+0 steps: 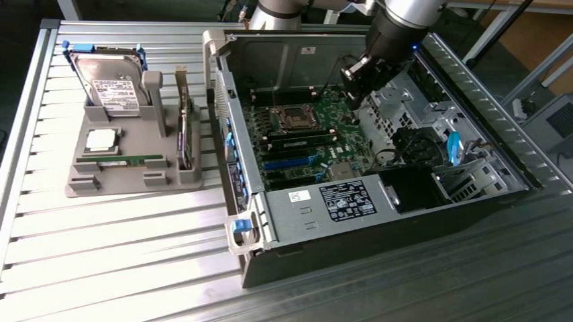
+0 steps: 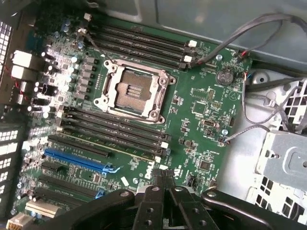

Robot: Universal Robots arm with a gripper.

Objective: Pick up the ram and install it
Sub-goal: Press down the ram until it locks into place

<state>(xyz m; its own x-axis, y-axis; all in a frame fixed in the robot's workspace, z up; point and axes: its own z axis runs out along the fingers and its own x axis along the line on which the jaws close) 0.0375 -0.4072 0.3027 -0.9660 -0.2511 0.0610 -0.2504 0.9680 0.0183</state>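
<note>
Your gripper [image 1: 366, 86] hangs inside the open computer case [image 1: 268, 221], above the motherboard [image 2: 201, 110] beside the CPU socket [image 2: 130, 92]. Jaws are together, gripping nothing. One ram [image 2: 103, 143] stick sits seated in a slot just beside the socket, toward the blue slot [image 2: 76, 160]. Another stick [image 1: 125, 161] lies in the grey holder [image 1: 166, 182] outside the case.

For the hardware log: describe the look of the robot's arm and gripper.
The arm has a silver-grey cylindrical wrist segment with a dark section below it and a small blue light. The gripper is black, with matte, angular fingers pierced by round holes and bolted black side brackets.
</note>
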